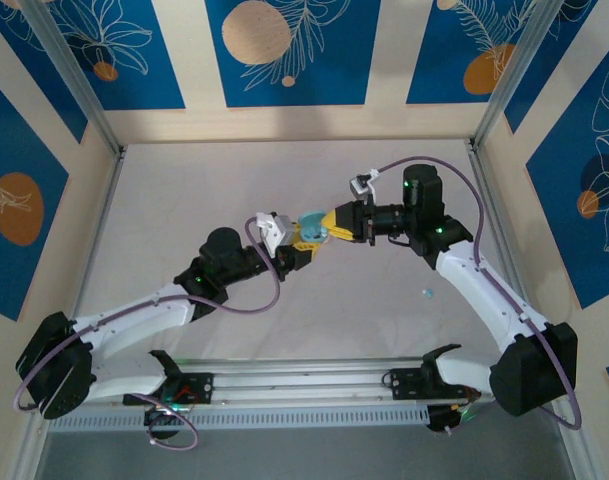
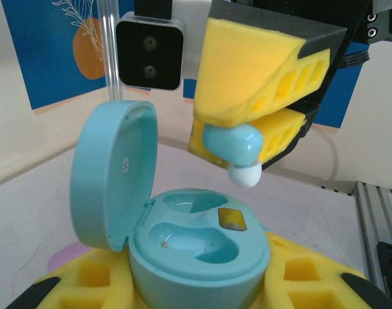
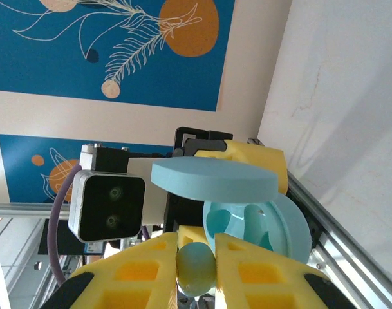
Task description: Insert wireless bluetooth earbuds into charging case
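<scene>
One half-hidden earbud (image 2: 236,145), pinched in the right pincer (image 3: 196,243); left pincer (image 2: 196,288) clamps the open case (image 2: 186,235).

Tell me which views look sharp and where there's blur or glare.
Left wrist: case and earbud sharp, poster behind soft. Right wrist: the close-up earbud slightly blurred, wall bright. Top external: even light, faint shadows, case tiny.

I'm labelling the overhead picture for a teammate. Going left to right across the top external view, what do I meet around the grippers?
Left wrist camera → charging case → right gripper → loose light-blue earbud.
</scene>
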{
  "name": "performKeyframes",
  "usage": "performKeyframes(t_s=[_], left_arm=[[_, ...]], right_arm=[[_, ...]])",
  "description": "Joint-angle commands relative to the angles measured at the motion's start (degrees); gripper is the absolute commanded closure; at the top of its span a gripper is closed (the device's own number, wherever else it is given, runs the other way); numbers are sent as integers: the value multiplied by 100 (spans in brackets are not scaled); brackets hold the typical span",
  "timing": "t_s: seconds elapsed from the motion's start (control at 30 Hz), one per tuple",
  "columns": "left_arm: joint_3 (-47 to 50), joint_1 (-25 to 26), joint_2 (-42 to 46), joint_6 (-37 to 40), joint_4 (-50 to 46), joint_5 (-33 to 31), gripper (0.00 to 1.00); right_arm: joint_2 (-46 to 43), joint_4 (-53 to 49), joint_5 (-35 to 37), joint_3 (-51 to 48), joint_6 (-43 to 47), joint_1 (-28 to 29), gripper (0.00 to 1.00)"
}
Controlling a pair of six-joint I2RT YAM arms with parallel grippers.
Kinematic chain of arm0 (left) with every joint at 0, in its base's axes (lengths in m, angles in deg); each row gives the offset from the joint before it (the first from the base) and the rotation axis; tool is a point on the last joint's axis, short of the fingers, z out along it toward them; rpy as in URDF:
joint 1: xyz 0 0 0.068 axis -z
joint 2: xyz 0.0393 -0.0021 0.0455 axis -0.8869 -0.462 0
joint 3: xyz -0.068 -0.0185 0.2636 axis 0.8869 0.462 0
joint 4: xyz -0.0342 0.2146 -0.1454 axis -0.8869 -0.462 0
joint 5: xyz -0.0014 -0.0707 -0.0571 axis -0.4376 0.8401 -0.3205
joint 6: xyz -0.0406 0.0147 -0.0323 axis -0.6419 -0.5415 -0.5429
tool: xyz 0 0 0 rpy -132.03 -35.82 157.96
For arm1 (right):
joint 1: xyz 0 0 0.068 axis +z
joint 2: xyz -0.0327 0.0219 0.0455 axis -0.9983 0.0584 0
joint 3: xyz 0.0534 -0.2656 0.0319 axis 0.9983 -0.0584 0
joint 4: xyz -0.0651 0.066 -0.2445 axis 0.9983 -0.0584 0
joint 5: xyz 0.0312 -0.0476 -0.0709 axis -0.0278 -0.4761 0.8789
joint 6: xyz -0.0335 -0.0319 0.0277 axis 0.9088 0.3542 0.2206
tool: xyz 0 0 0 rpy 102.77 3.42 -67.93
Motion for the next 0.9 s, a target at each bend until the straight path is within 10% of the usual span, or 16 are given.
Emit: performKeyframes(t_s=[0.0, 0.87], left_arm=[[-19, 85, -57, 85, 456, -130, 71], [159, 115, 356, 468, 157, -36, 69]], right_arm=[[-134, 157, 216, 181, -69, 116, 80], [374, 1130, -1818, 487, -1403, -205, 79]])
